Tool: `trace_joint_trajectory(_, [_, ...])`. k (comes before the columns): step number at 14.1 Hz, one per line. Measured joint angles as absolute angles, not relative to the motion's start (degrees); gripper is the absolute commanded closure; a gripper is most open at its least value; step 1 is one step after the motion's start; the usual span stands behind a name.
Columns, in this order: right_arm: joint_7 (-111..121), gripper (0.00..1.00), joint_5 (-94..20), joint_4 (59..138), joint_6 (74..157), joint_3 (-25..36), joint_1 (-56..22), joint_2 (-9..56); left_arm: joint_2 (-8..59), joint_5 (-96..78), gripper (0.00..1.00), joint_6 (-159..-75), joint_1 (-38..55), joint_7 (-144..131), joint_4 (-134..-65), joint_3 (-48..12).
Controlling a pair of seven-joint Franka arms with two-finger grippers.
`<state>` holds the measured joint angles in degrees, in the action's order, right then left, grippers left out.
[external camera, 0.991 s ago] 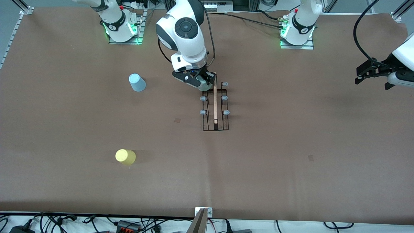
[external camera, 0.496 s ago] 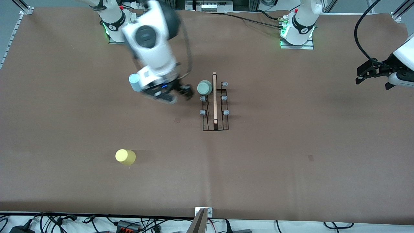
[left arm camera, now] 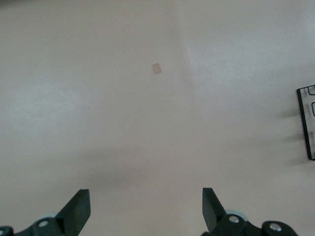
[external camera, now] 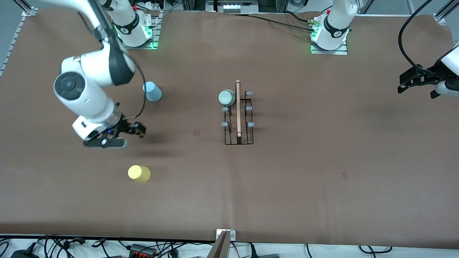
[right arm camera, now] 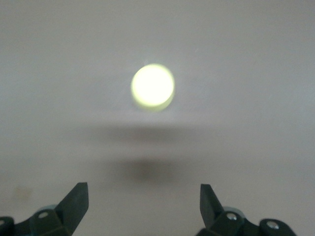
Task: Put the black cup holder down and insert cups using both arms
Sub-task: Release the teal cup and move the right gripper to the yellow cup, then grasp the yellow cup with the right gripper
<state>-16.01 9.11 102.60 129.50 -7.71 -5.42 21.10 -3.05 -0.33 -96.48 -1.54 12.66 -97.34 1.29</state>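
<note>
Hovering w/ fingers (right arm camera: 74,201) spread, right gripper (external camera: 123,138) is near yellow cup (external camera: 139,173), not touching.

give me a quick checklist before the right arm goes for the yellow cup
1. Right gripper open and empty: ok, fingers spread in the right wrist view.
2. Yellow cup in the right wrist view: ok, ahead of the fingers, not yet between them.
3. Yellow cup standing mouth down, alone on the table: ok.
4. Pale green cup on the black cup holder: ok, on a peg at the end toward the bases.
5. Free pegs left: ok, five grey tips bare.
6. Left gripper out of the way: ok, open, waiting at the left arm's end of the table.
</note>
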Motion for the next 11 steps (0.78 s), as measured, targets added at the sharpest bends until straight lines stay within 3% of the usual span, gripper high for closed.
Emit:
trace_joint_trajectory(7, [-14.0, 0.0, 10.4, 100.7, 154.3, -8.0, -2.6, 35.1, -2.8, -0.3, 0.0, -96.1, -1.5, 12.7, -97.0, 1.3])
trace_joint_trajectory(11, [-14.0, 0.0, 10.4, 100.3, 157.7, -8.0, -2.6, 37.3, -2.7, -0.3, 0.0, -95.4, -1.6, 12.7, -97.0, 1.4])
